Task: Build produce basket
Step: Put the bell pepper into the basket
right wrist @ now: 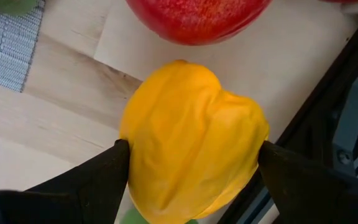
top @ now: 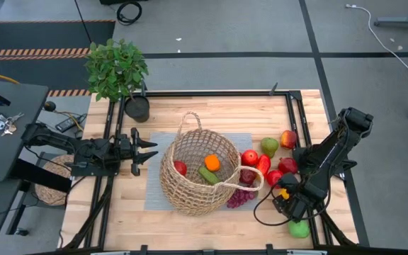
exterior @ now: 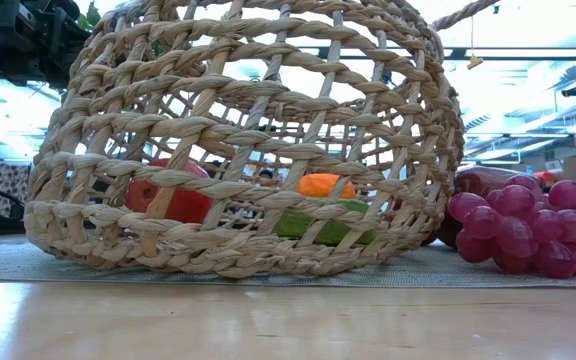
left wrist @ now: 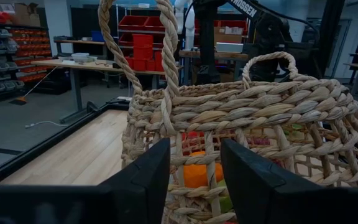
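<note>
**Two grippers at work: one spread before the basket, one pinching a yellow pepper**

Two arms are seen over the wooden table (top: 119, 212). At the far left, a leafy potted plant (top: 117, 69) is set at the table's back corner. Just in front of it, the left gripper (top: 145, 151) is held low above the table, its fingers (left wrist: 143, 180) spread apart with nothing between them, pointed at the basket (top: 198, 173) and stopped just short of its woven wall.

The basket is placed at the middle of the table on a grey mat (top: 154, 191), with one loop handle raised at the back and the other at the front right. Inside it, a red fruit (top: 180, 168) is seen at the left, a green vegetable (top: 208, 176) in the middle and an orange (top: 212, 163) just behind that. In the low view the same three pieces are seen through the weave, resting on the basket's floor.

To the right of the basket, loose produce is gathered on the mat and the bare wood: a purple grape bunch (top: 240, 197) touching the basket's front right side, a red apple (top: 250, 157), a red pepper (top: 263, 164), a green pear-like fruit (top: 269, 146) and a red-and-yellow apple (top: 288, 139) farther back.

Farther right, the right gripper (top: 284, 193) is lowered near the table's right edge. A yellow pepper (right wrist: 194, 143) is pinched between its fingers (right wrist: 98, 180), which are pressed against both of its sides. A red fruit lies just beyond the pepper, and a green apple (top: 299, 229) lies nearer the front edge.
</note>
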